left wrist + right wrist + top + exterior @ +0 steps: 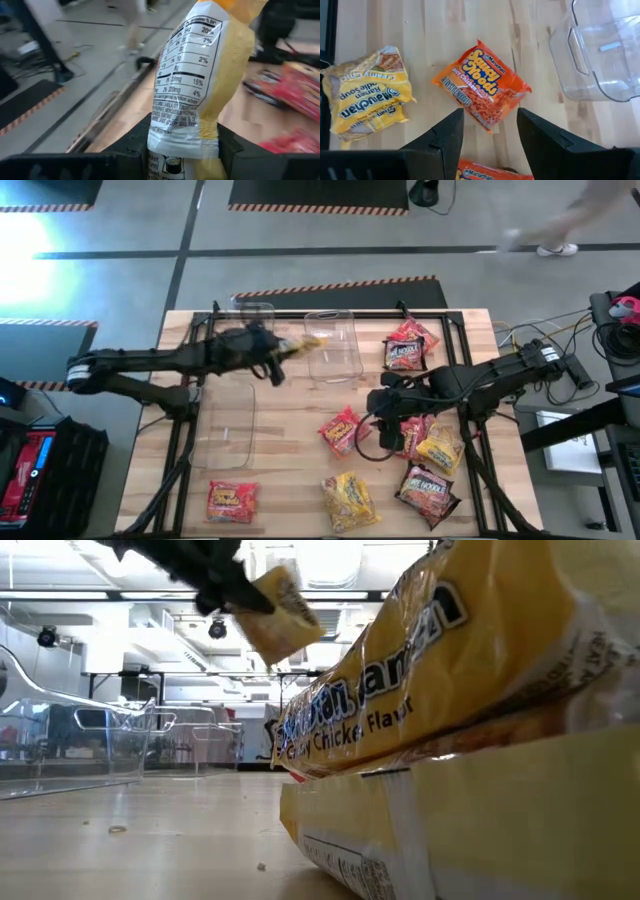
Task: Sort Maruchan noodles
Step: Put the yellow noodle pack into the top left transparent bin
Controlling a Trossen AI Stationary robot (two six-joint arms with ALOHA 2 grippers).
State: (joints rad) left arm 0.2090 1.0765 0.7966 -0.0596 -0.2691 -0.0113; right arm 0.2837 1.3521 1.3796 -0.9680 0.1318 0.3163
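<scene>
My left gripper (278, 350) is shut on a yellow Maruchan noodles packet (305, 342) and holds it in the air beside the left wall of a clear bin (335, 345) at the table's far middle. The low view shows that packet (282, 615) high above the table. My right gripper (490, 135) hovers open above an orange packet (482, 85) that lies flat at the table's middle, touching nothing. More packets lie flat on the table: a yellow one (348, 498), red ones (232, 500) (408, 345), a yellow one (438, 450) and a dark one (428, 492). My left gripper pinches the yellow packet by one short end (175, 155) between its two fingers (132, 147). The fingers come from the table's left, close to level. The packet sticks out forward past the fingertips, its printed back showing, lifted clear of the table.
A second clear bin (225, 425) lies at the left middle of the table and a third (255, 315) at the far left. A yellow packet (450, 690) lies right in front of the low camera. Bare wood shows between the left bin and the orange packet.
</scene>
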